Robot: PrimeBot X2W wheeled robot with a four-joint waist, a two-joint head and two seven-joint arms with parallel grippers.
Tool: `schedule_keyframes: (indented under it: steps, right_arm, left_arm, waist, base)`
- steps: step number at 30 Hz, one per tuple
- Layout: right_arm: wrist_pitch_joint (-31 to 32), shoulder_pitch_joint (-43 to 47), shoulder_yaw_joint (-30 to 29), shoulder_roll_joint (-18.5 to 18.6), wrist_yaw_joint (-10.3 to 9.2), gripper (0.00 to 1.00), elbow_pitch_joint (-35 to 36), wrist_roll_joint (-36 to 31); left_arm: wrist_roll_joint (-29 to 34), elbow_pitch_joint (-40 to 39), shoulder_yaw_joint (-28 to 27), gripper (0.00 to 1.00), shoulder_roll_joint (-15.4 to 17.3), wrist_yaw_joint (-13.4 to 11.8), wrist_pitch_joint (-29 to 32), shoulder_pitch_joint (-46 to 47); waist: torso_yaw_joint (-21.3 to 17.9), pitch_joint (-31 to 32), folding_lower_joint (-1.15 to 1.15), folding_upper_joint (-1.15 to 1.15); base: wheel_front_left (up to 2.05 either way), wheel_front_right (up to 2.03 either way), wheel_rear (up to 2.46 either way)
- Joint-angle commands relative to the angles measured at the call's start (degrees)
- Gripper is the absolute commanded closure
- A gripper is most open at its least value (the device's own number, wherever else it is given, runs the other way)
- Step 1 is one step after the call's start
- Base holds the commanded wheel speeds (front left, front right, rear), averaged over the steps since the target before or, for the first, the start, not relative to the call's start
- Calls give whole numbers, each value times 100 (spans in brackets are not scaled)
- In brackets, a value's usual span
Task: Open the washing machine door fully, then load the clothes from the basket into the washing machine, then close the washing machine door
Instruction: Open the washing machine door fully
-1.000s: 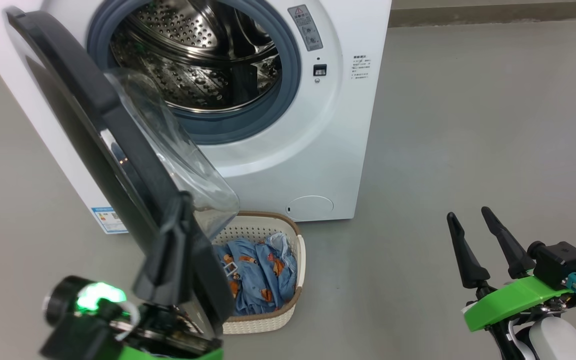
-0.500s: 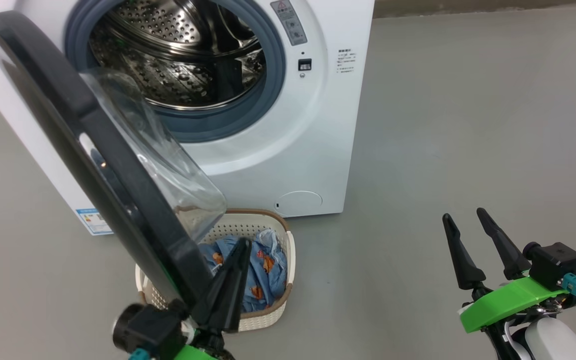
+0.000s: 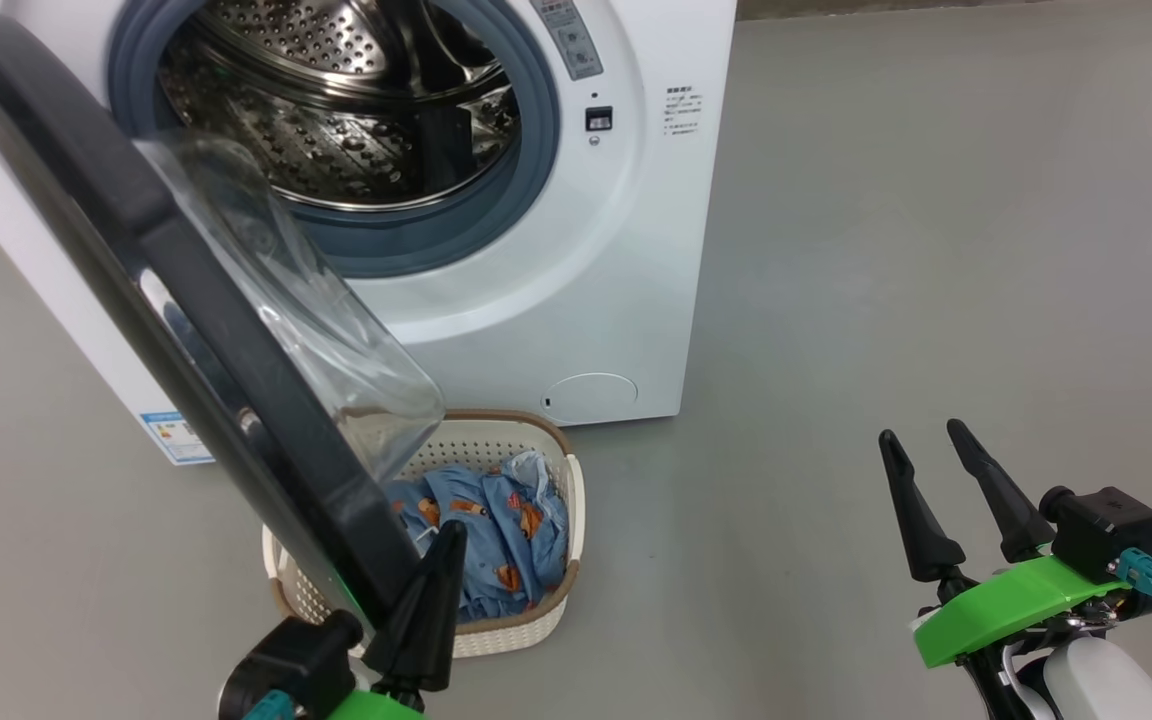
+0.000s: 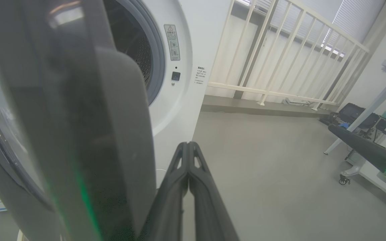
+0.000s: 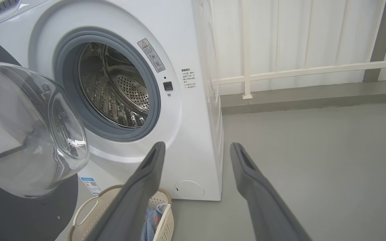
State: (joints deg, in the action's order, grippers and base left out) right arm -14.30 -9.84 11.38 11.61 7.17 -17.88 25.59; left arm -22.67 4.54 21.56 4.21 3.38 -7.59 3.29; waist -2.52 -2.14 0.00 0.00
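The washing machine [image 3: 626,250] stands with its steel drum [image 3: 336,120] exposed. Its door [image 3: 276,430] hangs partly swung out to the left, black rim edge-on, glass bowl [image 5: 28,134] bulging toward the opening. Below the door's lower edge sits the cream basket [image 3: 576,520], holding the light blue clothes [image 3: 501,510]. My left gripper [image 3: 453,530] is shut on nothing, fingers close along the right side of the door [image 4: 95,134] rim; touching or not, I cannot tell. My right gripper [image 3: 921,440] hovers open over bare floor to the right, aimed at the machine [image 5: 193,110].
Grey floor stretches right of the machine. A white railing [image 4: 280,50] and wall stand behind it. A table leg [image 4: 364,120] and a black bag [image 4: 350,113] sit far right in the left wrist view. A round cap [image 3: 591,397] and blue label [image 3: 171,435] mark the machine's front.
My left gripper has come off the door's rim edge and dropped to its right side, low in view. The head camera has shifted. The right gripper has stayed put.
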Motion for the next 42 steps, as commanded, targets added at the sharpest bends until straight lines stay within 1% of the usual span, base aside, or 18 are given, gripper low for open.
schedule_keyframes:
  steps: [1, 11, 16, 18, 19, 29, 34, 42]
  right_arm:
    - [-70, -120, 128, 61, 32, 0, 101, 51]
    - [-70, -111, 170, 22, 32, 0, 36, 79]
    - [-70, -90, 188, -15, 32, 0, 11, 90]
    - [-70, -84, 201, -26, 32, 0, -11, 103]
    - [-70, -84, 201, -26, 32, 0, -11, 103]
    - [-70, -43, 125, -67, 32, 0, -56, 114]
    - [-70, -17, 123, -112, 32, 0, -59, 110]
    - [-70, -28, 104, -107, 32, 0, -29, 89]
  left_arm:
    - [-63, -37, -251, 100, -20, -60, -83, 214]
    - [-208, 207, -452, 100, 32, -136, -224, 309]
    - [-236, 181, -498, 100, 91, -176, -227, 263]
    - [-249, 150, -505, 100, 126, -194, -203, 234]
    - [-249, 150, -505, 100, 126, -194, -203, 234]
    - [-315, 136, -521, 100, 214, -263, -91, 111]
    - [-366, 140, -610, 100, 293, -340, -27, 70]
    - [-458, 115, -883, 100, 522, -469, 68, 126]
  waist:
    - [39, -3, 0, 0]
    - [419, 21, 0, 0]
    - [692, 70, 0, 0]
    - [873, 93, 0, 0]
    - [873, 93, 0, 0]
    - [1430, 202, 0, 0]
    - [1638, 233, 0, 0]
    - [1883, 139, 0, 0]
  base:
    - [0, 0, 0]
    - [0, 0, 0]
    - [0, 0, 0]
    - [0, 0, 0]
    - [0, 0, 0]
    - [0, 0, 0]
    - [0, 0, 0]
    - [0, 0, 0]
